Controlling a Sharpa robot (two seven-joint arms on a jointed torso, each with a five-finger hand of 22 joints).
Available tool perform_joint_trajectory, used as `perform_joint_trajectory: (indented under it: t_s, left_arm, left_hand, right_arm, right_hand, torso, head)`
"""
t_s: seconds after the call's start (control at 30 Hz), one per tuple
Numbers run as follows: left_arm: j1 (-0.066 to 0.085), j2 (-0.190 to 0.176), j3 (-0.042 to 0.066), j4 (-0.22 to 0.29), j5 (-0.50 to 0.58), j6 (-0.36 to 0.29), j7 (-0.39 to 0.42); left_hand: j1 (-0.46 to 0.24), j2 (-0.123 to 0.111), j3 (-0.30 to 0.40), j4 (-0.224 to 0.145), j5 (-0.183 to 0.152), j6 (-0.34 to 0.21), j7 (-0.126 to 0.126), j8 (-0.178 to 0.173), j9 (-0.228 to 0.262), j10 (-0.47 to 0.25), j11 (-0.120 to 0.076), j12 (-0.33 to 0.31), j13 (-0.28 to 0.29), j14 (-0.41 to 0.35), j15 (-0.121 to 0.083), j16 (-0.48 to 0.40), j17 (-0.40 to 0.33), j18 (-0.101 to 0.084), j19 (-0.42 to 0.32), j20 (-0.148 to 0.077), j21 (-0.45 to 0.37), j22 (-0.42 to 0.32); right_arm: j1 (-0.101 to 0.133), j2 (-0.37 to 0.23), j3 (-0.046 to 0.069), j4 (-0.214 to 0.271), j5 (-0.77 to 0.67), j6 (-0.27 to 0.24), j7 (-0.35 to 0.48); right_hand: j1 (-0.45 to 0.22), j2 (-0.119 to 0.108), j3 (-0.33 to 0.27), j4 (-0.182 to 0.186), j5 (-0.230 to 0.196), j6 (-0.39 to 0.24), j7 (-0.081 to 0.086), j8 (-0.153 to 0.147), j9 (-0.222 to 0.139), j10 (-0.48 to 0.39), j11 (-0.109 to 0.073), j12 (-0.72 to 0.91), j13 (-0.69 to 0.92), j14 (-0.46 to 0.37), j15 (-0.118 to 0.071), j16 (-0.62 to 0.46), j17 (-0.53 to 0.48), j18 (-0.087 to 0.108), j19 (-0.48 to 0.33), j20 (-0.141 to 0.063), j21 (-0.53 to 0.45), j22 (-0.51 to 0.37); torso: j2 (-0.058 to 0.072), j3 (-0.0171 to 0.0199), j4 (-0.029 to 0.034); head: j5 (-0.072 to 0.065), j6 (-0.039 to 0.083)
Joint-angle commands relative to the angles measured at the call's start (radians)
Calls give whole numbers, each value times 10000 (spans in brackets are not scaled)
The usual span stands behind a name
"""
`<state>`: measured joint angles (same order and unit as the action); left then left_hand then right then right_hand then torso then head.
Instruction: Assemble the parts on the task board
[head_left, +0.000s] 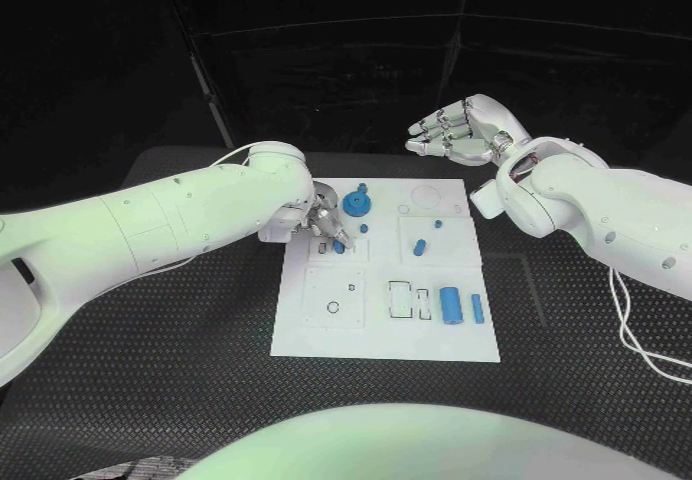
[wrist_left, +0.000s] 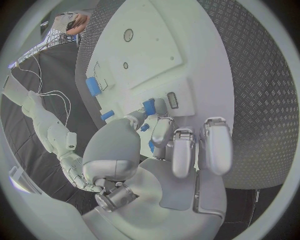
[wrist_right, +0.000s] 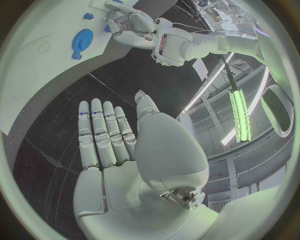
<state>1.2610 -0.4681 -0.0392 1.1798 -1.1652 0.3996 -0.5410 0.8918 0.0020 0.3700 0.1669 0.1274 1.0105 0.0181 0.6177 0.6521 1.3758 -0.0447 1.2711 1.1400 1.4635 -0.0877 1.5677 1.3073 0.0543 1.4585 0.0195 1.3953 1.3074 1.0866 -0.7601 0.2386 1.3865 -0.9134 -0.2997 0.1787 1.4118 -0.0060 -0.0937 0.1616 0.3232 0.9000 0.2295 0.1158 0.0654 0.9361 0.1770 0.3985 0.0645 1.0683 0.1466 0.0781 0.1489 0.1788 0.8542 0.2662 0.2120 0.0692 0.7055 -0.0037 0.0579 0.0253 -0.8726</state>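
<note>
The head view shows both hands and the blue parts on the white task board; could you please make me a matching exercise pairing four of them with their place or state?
Things:
1. left silver hand
2. right silver hand
3. round blue gear-shaped part
4. pair of lying blue cylinders

Places or states:
A. raised beyond the far right corner of the white task board, holding nothing
B. near right area of the board
C. fingers down on the board's far left area
D. far edge of the board, left of centre

Pairs: 1-C, 2-A, 3-D, 4-B
</note>
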Motion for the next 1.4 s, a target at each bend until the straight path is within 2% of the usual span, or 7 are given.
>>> perform_joint_trajectory:
  t_s: [0.03, 0.43, 0.87, 0.93, 1.03, 1.23, 1.4]
  left_arm:
    - [-131, 32, -92, -34, -197, 216, -226]
    - [-137, -16, -91, 87, -200, 75, -208]
    - [-141, -283, -47, 375, -242, -159, -196]
    - [-140, -377, 38, 475, -254, -252, -192]
    - [-140, -519, 268, 641, -264, -405, -186]
    - [-89, -902, 838, 1090, -271, -650, -164]
    - [165, -1225, 1060, 1372, -272, -592, -145]
  left_hand:
    - [-172, 2, -234, 116, -7, 93, -17, -72, 19, 86, -22, 56, 18, 1073, -69, 31, 2635, -30, 51, -10, 47, 691]
    - [-324, -22, -877, 434, -17, 118, -27, -81, 34, 92, -31, 47, 22, 1073, -78, 31, 2635, -28, 51, -21, 30, 698]
    - [-313, -34, -1034, 487, -17, 105, -25, -89, 37, 61, -31, -1, -40, 1073, -81, 31, 2635, -13, 23, -24, -22, 647]
    - [-288, -62, -1140, 508, -15, 56, -11, -115, 33, 14, -23, -59, -115, 1073, -80, 31, 2635, -4, 2, -24, -57, 612]
    - [-209, -87, -1339, 546, -5, -99, 43, -212, 3, -75, 16, -149, -224, 1073, -61, 31, 2635, 10, -30, -14, -116, 559]
    - [64, -120, -1928, 671, 7, -571, 278, -778, -269, -254, 206, -292, -420, 1073, 77, 31, 2635, 50, -137, 91, -305, 389]
    - [316, -50, -2344, 777, 13, -606, 410, -1213, -507, -341, 333, -330, -478, 1073, 183, 31, 2635, 85, -215, 205, -452, 262]
  right_arm:
    - [16, 9, 6, 23, 27, 51, 89]
    - [16, 21, 6, 8, 27, 70, 93]
    - [14, 32, 5, -23, 27, 100, 97]
    - [14, 31, 5, -33, 27, 102, 97]
    - [13, 38, 5, -61, 27, 107, 99]
    - [10, 60, 5, -164, 50, 116, 101]
    - [4, 61, 4, -204, 61, 122, 100]
  right_hand:
    - [-94, 5, -71, 11, 62, 91, 111, -56, 9, -31, 37, 43, -13, -6, -1, -68, -9, 48, 64, -9, -34, -17]
    - [-112, 5, -79, 21, 63, 94, 111, -56, 9, -30, 37, 45, -13, -6, 0, -70, -11, 48, 67, -9, -40, -17]
    - [-137, 7, -88, 36, 65, 98, 111, -55, 9, -28, 37, 49, -13, -6, 0, -71, -14, 48, 71, -9, -47, -17]
    - [-137, 7, -88, 36, 65, 98, 111, -55, 9, -28, 37, 49, -13, -6, 0, -71, -14, 48, 71, -9, -47, -17]
    - [-137, 7, -88, 36, 65, 98, 111, -55, 9, -28, 37, 49, -13, -6, 0, -71, -14, 48, 71, -9, -47, -17]
    - [-137, 7, -88, 36, 65, 98, 111, -55, 9, -28, 37, 49, -13, -6, 0, -71, -14, 48, 71, -9, -47, -17]
    - [-137, 7, -88, 36, 65, 98, 111, -55, 9, -28, 37, 49, -13, -6, 0, -71, -14, 48, 71, -9, -47, -17]
  torso:
    - [-9, 2, 2]
    - [0, -4, 3]
    - [-6, -15, 16]
    - [-8, -10, 18]
    - [-15, -5, 19]
    - [-15, -8, 25]
    - [-2, -5, 19]
  head:
    - [-5, 0]
    - [-14, 0]
    - [-51, 0]
    - [-59, 0]
    - [-63, 0]
    - [-70, 0]
    - [-55, 0]
